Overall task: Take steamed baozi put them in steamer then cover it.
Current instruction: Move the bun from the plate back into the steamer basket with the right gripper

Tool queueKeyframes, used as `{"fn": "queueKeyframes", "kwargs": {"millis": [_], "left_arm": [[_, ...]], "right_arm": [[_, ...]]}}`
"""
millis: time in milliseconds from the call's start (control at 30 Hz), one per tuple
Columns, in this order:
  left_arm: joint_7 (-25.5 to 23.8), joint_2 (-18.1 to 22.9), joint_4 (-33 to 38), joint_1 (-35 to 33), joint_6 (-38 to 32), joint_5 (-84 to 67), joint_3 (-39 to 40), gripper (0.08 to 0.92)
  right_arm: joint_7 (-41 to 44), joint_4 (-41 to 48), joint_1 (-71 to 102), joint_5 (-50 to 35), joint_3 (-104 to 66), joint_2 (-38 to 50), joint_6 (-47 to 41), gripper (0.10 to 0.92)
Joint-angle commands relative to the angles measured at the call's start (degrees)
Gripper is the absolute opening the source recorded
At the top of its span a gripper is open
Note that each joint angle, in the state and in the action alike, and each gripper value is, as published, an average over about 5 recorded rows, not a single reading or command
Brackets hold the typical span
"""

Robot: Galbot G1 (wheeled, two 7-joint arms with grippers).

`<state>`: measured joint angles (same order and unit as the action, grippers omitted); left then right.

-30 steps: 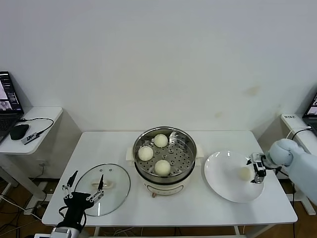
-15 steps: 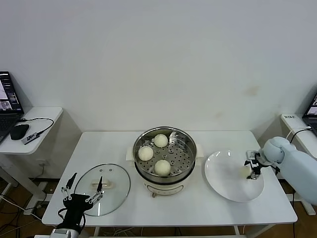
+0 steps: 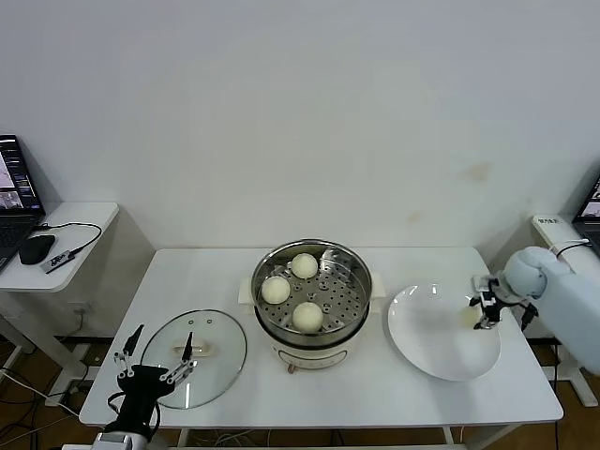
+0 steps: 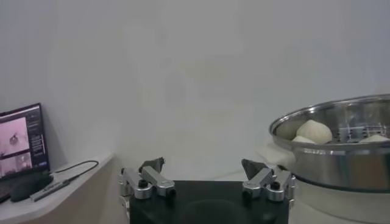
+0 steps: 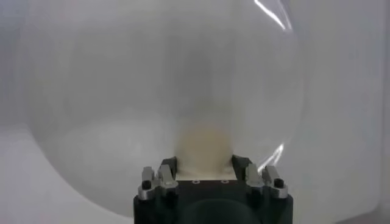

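Observation:
The steamer [image 3: 310, 330] stands mid-table with three baozi on its tray: [image 3: 304, 265], [image 3: 276, 290], [image 3: 307, 317]. It also shows in the left wrist view [image 4: 341, 159], with a baozi [image 4: 314, 130] inside. The fourth baozi [image 3: 468, 317] is at the right side of the white plate [image 3: 427, 342], between the fingers of my right gripper [image 3: 485, 310]. In the right wrist view the gripper [image 5: 204, 163] is shut on this baozi [image 5: 204, 145]. The glass cover [image 3: 216, 337] lies flat left of the steamer. My left gripper [image 3: 155, 361] is open and empty at the cover's near edge; it also shows in the left wrist view [image 4: 203, 165].
A side table [image 3: 84, 217] at the left holds a laptop [image 3: 14, 192], a mouse [image 3: 36, 248] and a cable. Another laptop [image 3: 591, 202] shows at the right edge. The wall is close behind the table.
My right gripper has moved a little toward the plate's far right side, with the baozi between its fingers. The left gripper has barely moved.

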<state>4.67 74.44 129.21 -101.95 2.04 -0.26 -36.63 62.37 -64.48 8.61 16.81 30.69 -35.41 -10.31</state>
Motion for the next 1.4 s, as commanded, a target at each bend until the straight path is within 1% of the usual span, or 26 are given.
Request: {"fn": "queueKeyframes", "kwargs": {"millis": [33,233,400,600,800,900,1133,1400], "left_arm": [[0.02,-0.12,0.07,0.11,0.03,-0.02,0.24,0.823],[0.01,-0.35,0.27,0.68,0.10,-0.10,0.58,0.823],[0.01,-0.46,0.06,1.09,0.07,-0.20,0.75,0.823],[-0.02,-0.62,-0.09,1.61,0.16,-0.57,0.81,0.823],[-0.02,-0.71,-0.93,2.06,0.15,-0.96,0.69,0.823],[-0.01,-0.69,-0.95,2.18,0.15,-1.21,0.54,0.823],[-0.04,-0.83,-0.98,2.59,0.23,-1.40,0.34,0.823],[-0.06,-0.83,-0.89,2.78,0.28,-1.86,0.14,0.823]], "right_arm": [[1.85,-11.60,-16.55,-11.18,12.62,7.36,-4.42,0.577],[0.67,-20.02,-32.02,-20.78,23.74,7.15,-7.95,0.582],[-1.53,-24.14,-42.48,-26.61,31.47,2.43,-11.32,0.585],[-4.98,-25.86,-46.82,-33.91,36.34,-6.49,-16.76,0.589],[-8.32,-24.06,-45.79,-41.21,37.25,-14.92,-21.39,0.594],[-10.01,-22.26,-43.24,-42.36,37.66,-18.04,-23.52,0.594],[-12.90,-18.33,-36.36,-42.09,38.38,-23.59,-27.00,0.594],[-14.40,-15.67,-33.02,-41.12,38.66,-26.37,-29.02,0.594]]}}
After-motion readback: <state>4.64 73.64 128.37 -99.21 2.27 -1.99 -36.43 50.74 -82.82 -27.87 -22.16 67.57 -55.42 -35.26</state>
